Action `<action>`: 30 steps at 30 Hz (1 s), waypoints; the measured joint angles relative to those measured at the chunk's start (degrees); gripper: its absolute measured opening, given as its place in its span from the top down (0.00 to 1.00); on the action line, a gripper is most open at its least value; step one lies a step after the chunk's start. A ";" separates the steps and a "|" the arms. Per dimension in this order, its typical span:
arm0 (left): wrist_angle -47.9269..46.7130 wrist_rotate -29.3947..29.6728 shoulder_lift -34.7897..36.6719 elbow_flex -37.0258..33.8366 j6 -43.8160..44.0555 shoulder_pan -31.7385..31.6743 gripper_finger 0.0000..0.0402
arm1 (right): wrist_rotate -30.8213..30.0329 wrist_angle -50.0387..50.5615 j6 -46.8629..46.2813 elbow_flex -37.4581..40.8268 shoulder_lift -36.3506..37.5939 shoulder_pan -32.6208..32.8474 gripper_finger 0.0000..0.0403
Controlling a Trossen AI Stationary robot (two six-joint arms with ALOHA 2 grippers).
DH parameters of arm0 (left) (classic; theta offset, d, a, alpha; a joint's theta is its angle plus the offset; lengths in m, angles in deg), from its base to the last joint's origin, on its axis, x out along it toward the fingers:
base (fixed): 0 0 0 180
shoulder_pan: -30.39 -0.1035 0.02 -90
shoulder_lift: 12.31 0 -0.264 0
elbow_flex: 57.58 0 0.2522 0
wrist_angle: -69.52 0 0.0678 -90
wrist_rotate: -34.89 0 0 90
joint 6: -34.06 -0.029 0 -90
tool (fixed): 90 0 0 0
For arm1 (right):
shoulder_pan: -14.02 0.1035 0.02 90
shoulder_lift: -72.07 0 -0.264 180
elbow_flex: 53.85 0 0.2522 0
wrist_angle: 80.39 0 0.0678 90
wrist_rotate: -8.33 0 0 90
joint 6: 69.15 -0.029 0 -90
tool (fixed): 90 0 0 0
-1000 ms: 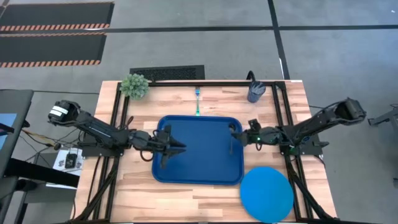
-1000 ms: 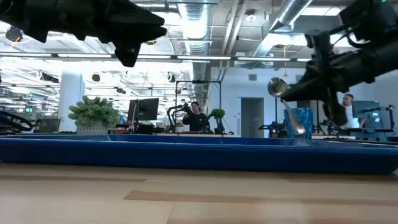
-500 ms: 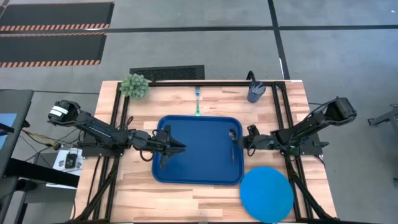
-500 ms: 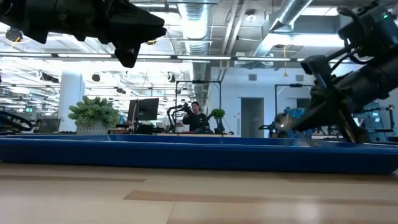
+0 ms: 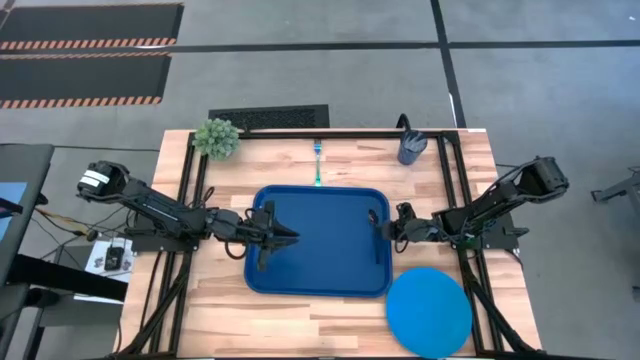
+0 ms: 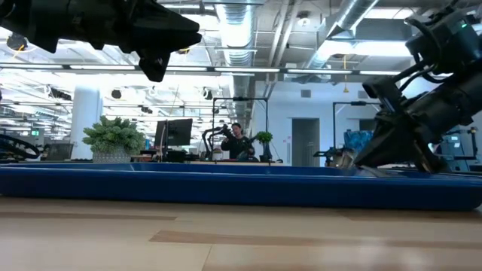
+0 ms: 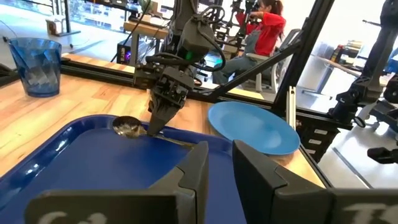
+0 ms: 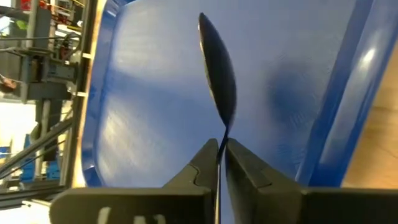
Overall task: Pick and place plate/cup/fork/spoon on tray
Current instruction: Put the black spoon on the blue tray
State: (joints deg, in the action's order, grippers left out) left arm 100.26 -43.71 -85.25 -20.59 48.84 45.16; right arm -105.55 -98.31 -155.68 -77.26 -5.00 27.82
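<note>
The right gripper (image 8: 222, 163) jaws pinch the spoon (image 8: 217, 93) by its thin, stiff, slippery handle, low over the tray (image 5: 310, 255); left gripper (image 7: 219, 167) jaws stand slightly spread.

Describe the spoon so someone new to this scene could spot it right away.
Start at the big blue tray mid-table and go to its right edge, where the right gripper reaches in. The spoon is held there just above the tray floor, its handle between that gripper's fingers. It has a shiny silver handle and bowl, unlike the teal fork on the wood behind the tray.
</note>
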 joint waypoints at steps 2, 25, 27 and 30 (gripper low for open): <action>-0.01 0.00 -0.01 0.01 0.00 0.00 0.85 | 0.00 1.74 0.01 -0.59 -0.01 0.00 0.85; -2.12 0.35 -0.01 0.01 -0.12 0.00 0.85 | 5.46 41.88 16.13 -22.37 -0.14 0.58 0.82; -3.12 1.77 -0.01 0.01 0.28 0.26 0.85 | 3.50 51.70 16.54 -28.03 -0.42 1.26 0.82; -4.43 4.69 -0.03 0.01 0.76 1.20 0.85 | 2.04 62.40 16.51 -34.87 -2.78 3.30 0.81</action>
State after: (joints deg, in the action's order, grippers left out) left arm 95.82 -39.02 -85.28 -20.58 49.60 46.36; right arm -103.51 -35.91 -139.17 -112.14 -7.78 31.12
